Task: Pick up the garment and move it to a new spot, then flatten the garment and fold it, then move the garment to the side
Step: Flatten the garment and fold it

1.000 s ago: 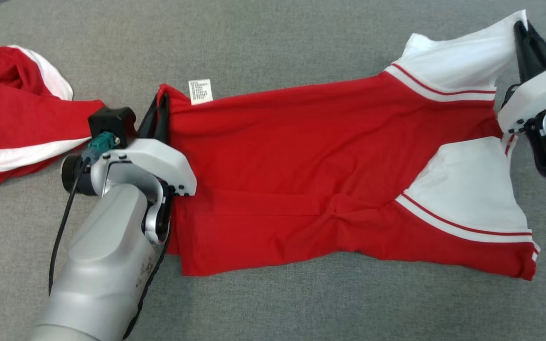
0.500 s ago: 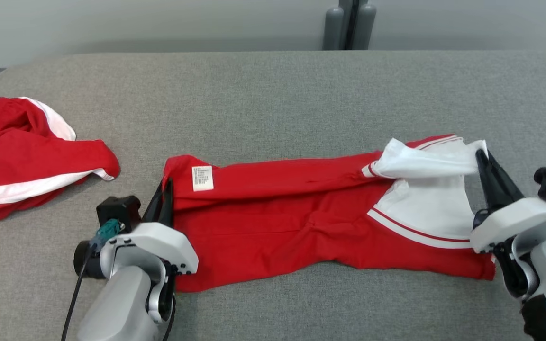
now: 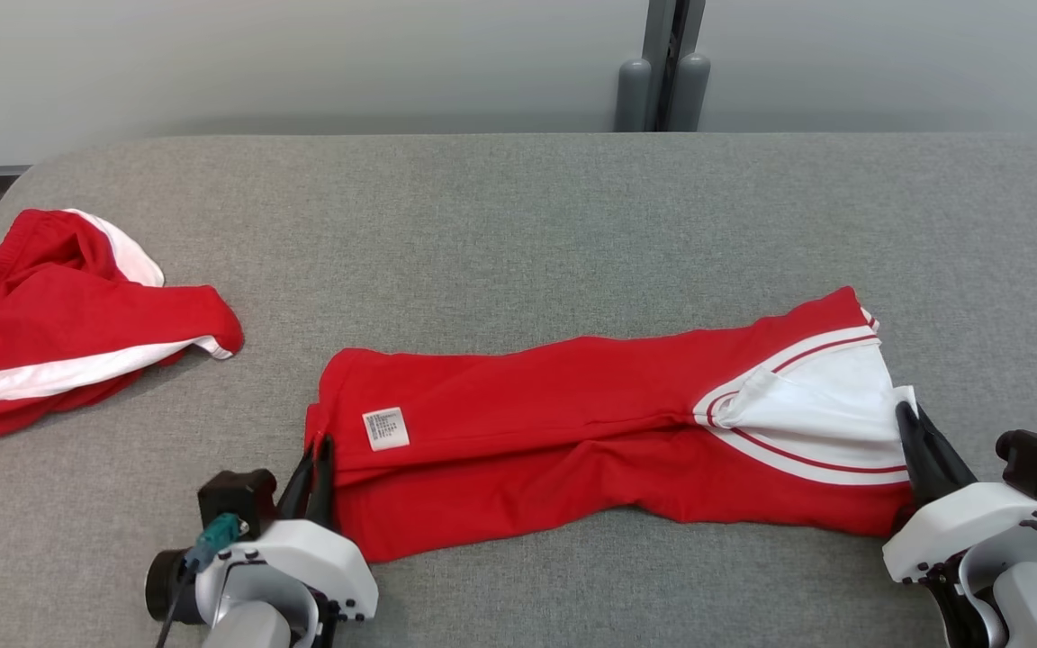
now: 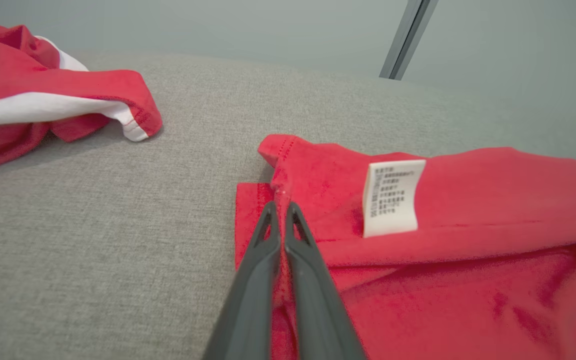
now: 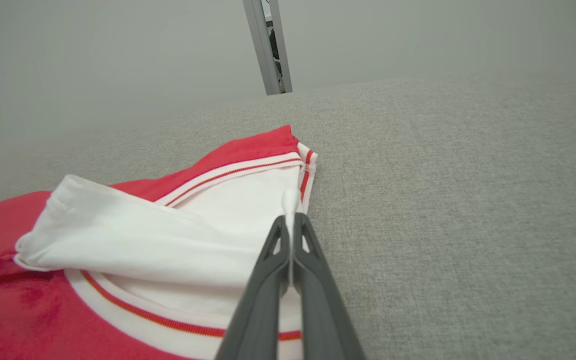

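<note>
The red garment (image 3: pixel 572 423) with white, red-striped ends lies folded lengthwise on the grey table, near its front edge. A white care label (image 3: pixel 386 428) faces up near its left end. My left gripper (image 3: pixel 315 450) is shut on the garment's red left edge (image 4: pixel 280 200). My right gripper (image 3: pixel 907 421) is shut on the white right edge (image 5: pixel 290 202), whose upper layer lies folded over toward me. In the wrist views each pair of fingers pinches a thin fold of cloth.
A second red and white garment (image 3: pixel 59 324) lies crumpled at the table's left edge (image 4: pixel 43 105). The grey table (image 3: pixel 518 225) stretches back to a pale wall with a grey post (image 3: pixel 662 72).
Both grippers pulled the far edge of the garment toward me, folding it in half lengthwise. The head camera tilted up, so the table's far edge and wall now show.
</note>
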